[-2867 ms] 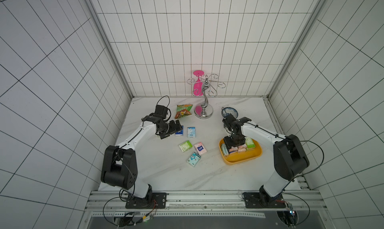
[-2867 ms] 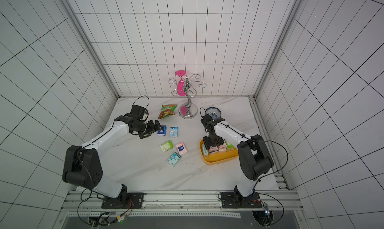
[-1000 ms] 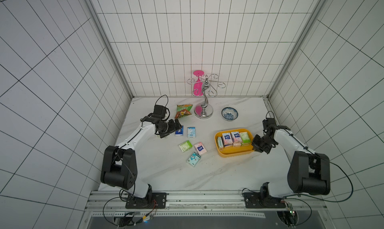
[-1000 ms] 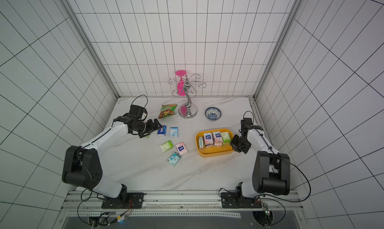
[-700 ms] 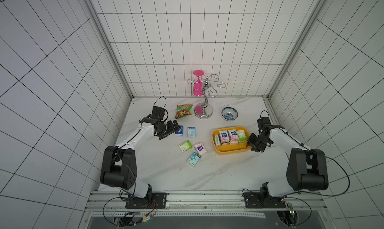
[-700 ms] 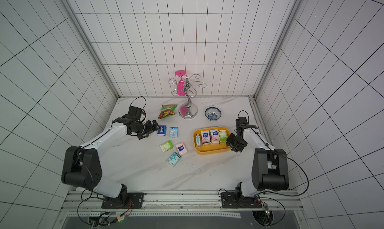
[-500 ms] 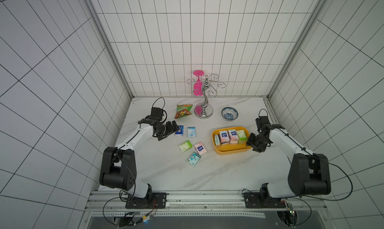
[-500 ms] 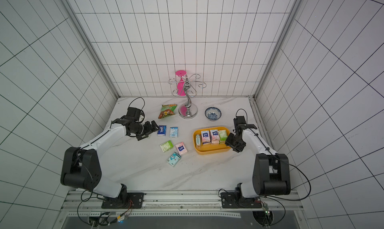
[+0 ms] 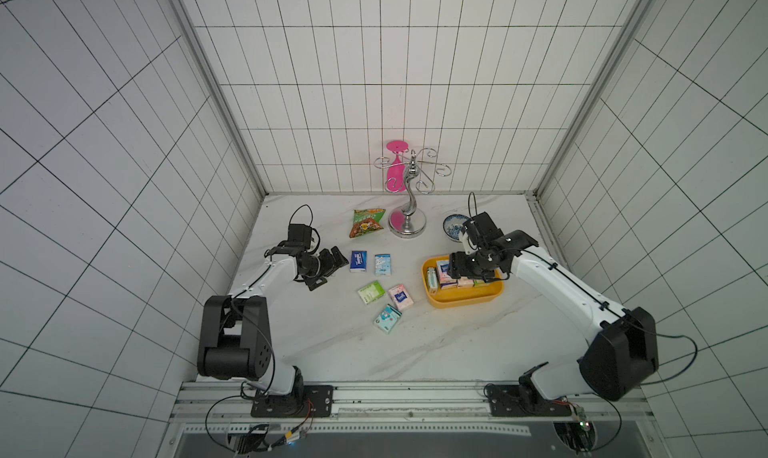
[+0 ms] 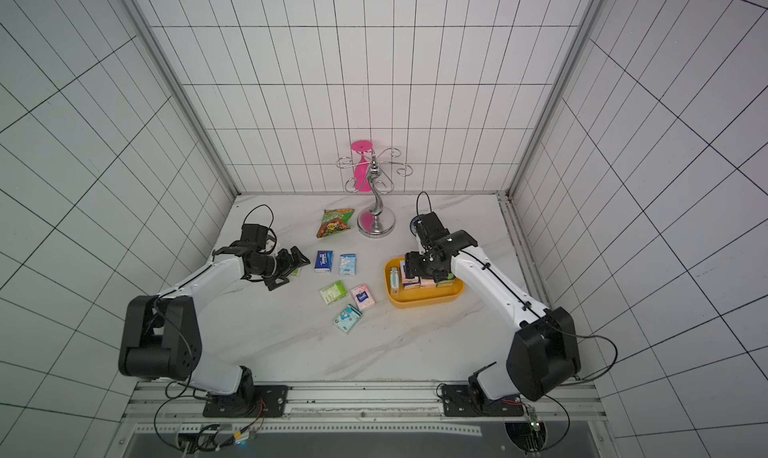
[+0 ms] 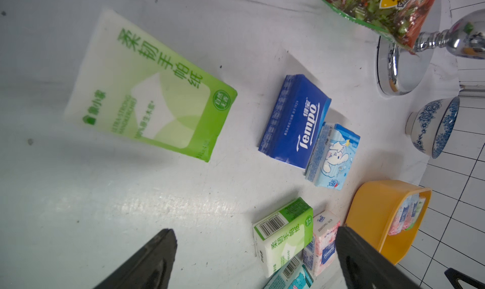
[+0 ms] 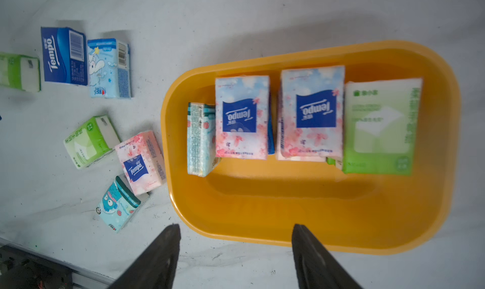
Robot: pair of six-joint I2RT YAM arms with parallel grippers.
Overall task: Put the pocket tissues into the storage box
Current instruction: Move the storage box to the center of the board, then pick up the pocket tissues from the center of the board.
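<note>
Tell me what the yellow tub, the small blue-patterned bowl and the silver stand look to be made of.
Storage box: looks like moulded plastic, opaque yellow-orange, smooth with a soft sheen and rounded corners.
Bowl: probably glazed ceramic, white with a blue painted pattern and a glossy surface.
Stand: likely polished or chromed metal, since its base mirrors what is around it.

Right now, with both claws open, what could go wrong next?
The left claw is open near the flat green packet; closing could just slide it along the table.
The right claw hangs over the storage box; lowering carelessly might bump its rim and shove it.
The pink packet and teal packet lie bunched together, so grabbing one may drag the other.
</note>
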